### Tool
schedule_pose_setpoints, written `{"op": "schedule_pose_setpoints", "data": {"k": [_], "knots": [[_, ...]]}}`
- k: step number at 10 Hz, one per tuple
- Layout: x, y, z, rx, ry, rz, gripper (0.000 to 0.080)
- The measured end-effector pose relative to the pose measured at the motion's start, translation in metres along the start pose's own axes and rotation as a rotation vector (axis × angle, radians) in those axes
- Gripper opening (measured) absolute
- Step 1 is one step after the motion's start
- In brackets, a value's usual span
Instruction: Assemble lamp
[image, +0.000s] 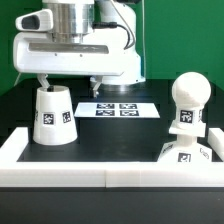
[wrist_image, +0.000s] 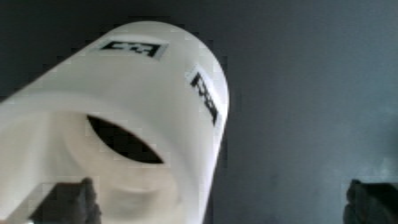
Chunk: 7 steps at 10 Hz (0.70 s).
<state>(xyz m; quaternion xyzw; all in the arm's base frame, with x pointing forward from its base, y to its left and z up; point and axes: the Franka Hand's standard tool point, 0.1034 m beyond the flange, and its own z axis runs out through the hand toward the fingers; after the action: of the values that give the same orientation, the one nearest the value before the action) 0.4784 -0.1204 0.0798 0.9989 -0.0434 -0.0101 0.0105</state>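
Arm hangs straight down, pincer (image: 51, 82) released astride upright shade (image: 53, 115), narrow end up; bulb (image: 186, 100) upright on base (image: 185, 150)

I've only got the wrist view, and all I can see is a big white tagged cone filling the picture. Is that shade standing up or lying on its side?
Observer: The shade is standing upright on the table, wide end down.
Operator: Okay. Where's the bulb? I can't see it at all.
Observer: The bulb is sitting on top of the base, over at the exterior view's right, apart from the shade.
Operator: Is anything lying between the two?
Observer: Only the marker board, flat on the table and farther back than both.
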Motion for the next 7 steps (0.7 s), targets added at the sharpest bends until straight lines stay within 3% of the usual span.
{"op": "schedule_pose_setpoints", "data": {"k": [3,6,7], "knots": [[0.0068,-0.0015,-0.0025,0.000,0.000,-0.005,0.0699],[0.0059,-0.0014,-0.0010,0.000,-0.001,-0.005,0.0296],[0.0058,-0.0014,-0.0008,0.000,-0.002,-0.005,0.0296]]}}
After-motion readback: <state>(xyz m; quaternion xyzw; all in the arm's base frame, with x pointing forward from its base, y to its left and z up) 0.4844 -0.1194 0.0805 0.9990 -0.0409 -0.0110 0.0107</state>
